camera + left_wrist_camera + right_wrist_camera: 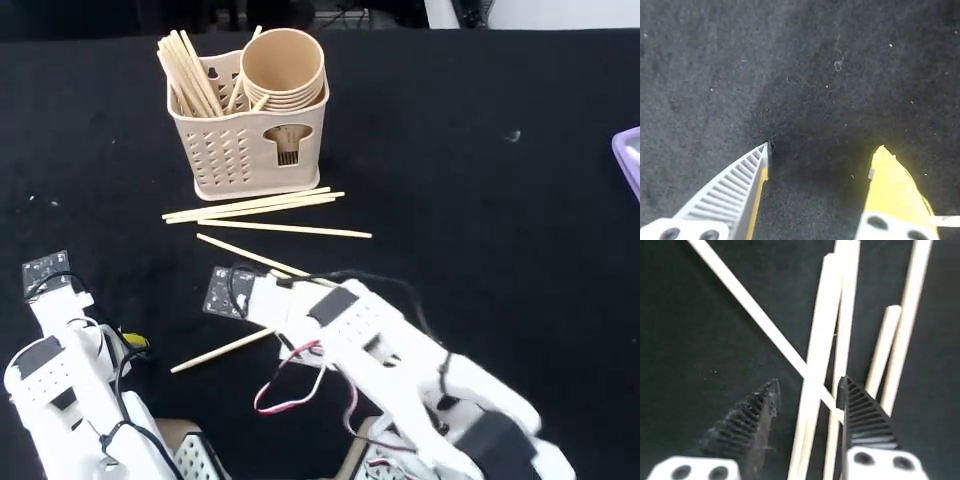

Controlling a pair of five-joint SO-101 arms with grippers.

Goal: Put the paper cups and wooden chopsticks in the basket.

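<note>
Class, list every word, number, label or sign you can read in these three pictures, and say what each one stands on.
None can be read.
basket: a cut-out shape in its front wall, no letters.
dark board on the left arm: pale marks, too small to read.
dark board on the right arm: pale marks, too small to read.
paper cups and wooden chopsticks: plain, no print seen.

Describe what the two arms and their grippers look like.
Both arms are white plastic with black patches. The right arm carries looping red and white wires; black cables run along the left arm. The left gripper has one pale ribbed finger and one yellow finger; the right gripper has two black ribbed fingers.
</note>
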